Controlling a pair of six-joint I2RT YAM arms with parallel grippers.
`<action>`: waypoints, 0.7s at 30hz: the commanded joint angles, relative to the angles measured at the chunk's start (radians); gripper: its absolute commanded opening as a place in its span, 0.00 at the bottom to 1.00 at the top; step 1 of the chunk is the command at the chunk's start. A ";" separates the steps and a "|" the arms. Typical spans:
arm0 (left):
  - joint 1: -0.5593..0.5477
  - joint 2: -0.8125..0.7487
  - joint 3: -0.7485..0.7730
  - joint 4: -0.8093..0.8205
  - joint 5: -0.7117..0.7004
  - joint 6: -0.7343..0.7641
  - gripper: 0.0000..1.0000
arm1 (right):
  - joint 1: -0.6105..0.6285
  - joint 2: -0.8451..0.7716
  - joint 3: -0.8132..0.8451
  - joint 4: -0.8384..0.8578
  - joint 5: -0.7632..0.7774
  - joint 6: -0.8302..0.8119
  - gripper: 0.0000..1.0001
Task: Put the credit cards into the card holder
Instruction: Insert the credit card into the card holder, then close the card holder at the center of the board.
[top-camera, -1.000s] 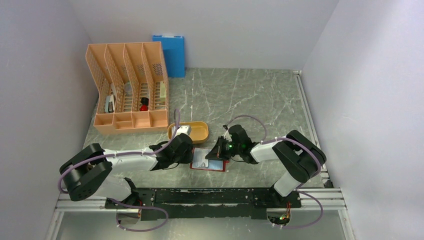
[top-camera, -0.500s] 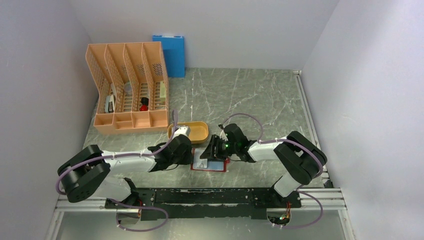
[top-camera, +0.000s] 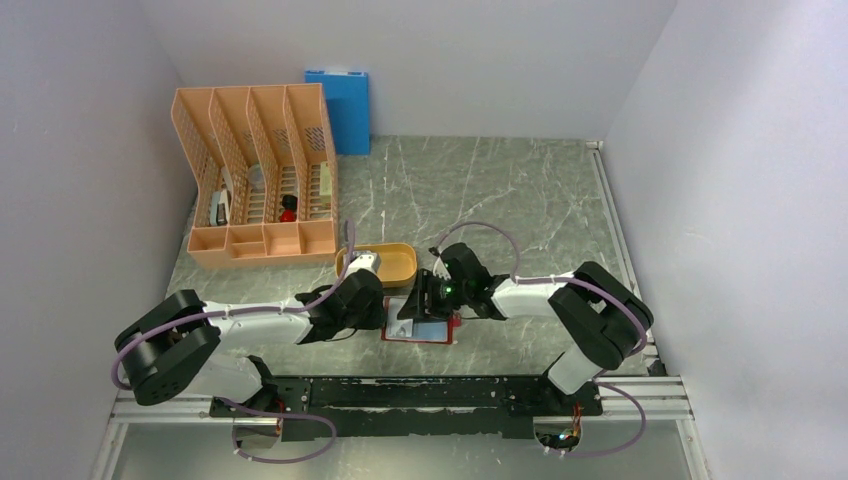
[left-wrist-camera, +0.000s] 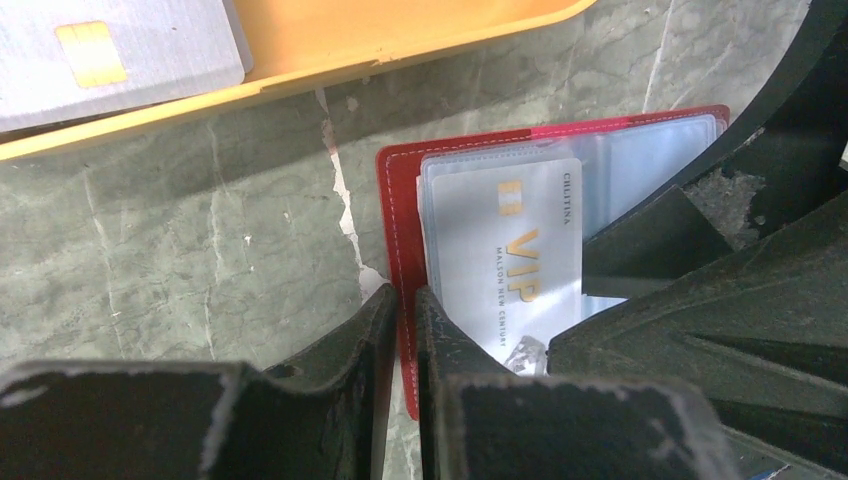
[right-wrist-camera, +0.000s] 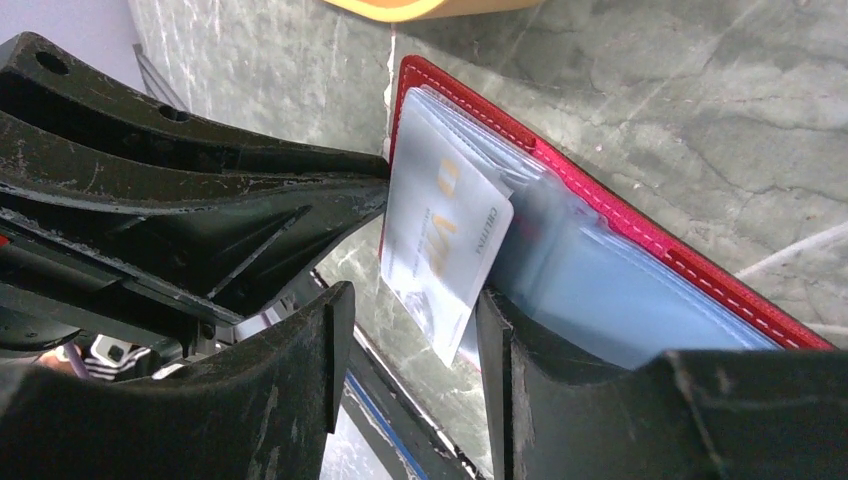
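- The left gripper (left-wrist-camera: 405, 310) is nearly closed, pinching the red stitched edge of the card holder (left-wrist-camera: 395, 200) and pinning it to the surface (left-wrist-camera: 200, 250).
- The right gripper (right-wrist-camera: 415, 310) stands with its jaws apart and grips nothing. The VIP credit card (right-wrist-camera: 440, 240) sits loose in the gap between them.
- That card lies slightly askew among the holder's clear sleeves, one end sticking out toward both grippers. How deep it sits in a pocket I cannot tell.
- The holder lies open on the surface, just in front of the orange tray (left-wrist-camera: 400, 30), which holds a second credit card (left-wrist-camera: 120, 50).
- Handling, as I judge it: the card is light, thin, stiff and slick, so it is best pinched flat across its free end and pushed along its length. The sleeves look soft and floppy, so the holder needs that pin on its edge or it will slide.
- Against a second earlier, the right gripper has opened its jaws, staying over the holder. The left arm and the holder have barely moved.
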 joint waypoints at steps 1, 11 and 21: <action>-0.009 -0.003 -0.001 -0.029 0.034 0.011 0.18 | 0.010 -0.009 0.048 -0.075 -0.013 -0.048 0.51; -0.010 -0.082 0.012 -0.117 -0.040 0.023 0.25 | 0.006 -0.197 0.213 -0.593 0.279 -0.250 0.59; -0.010 -0.211 0.018 -0.226 -0.114 0.015 0.37 | -0.041 -0.315 0.127 -0.758 0.483 -0.290 0.59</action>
